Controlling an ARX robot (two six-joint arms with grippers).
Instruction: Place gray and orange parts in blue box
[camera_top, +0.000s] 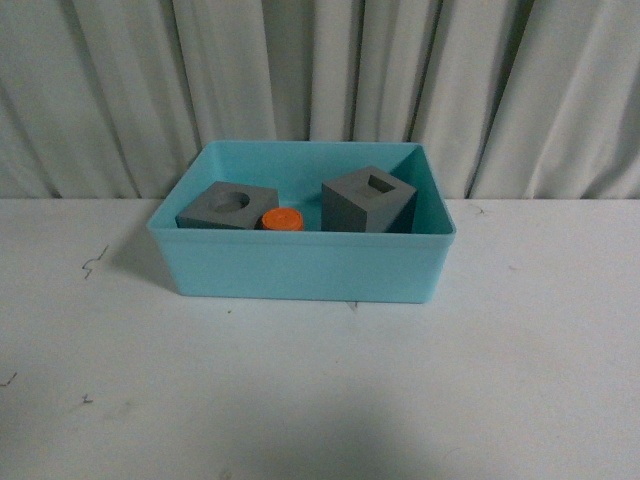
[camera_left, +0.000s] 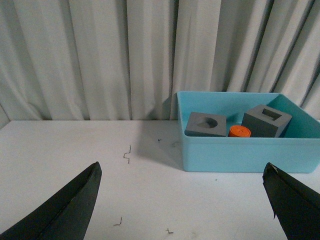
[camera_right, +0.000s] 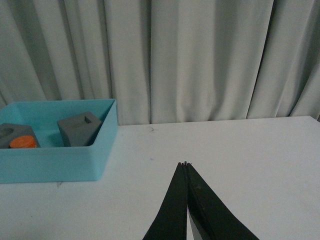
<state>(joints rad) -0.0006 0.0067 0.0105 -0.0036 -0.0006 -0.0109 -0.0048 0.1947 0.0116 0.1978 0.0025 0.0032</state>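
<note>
A white surface lies in front of a pleated pale curtain. Small dark marks dot the surface.

The blue box stands on the surface, close to the curtain. All three parts sit inside it. The cube with the round recess lies at one end of the box. The cube with the rectangular slot sits at the other end, tilted. The orange cylinder stands between the two cubes, just beside the round-recess cube.

Left tool: open. Its two dark fingers stand wide apart and hold nothing. The box is ahead of this tool and off to its right, apart from it. The round-recess cube is at the end nearest this tool.

Right tool: closed. Its fingertips meet with nothing between them. The box is ahead of this tool and off to its left, apart from it. The slotted cube is at the end nearest this tool.

Neither tool shows in the front view.
</note>
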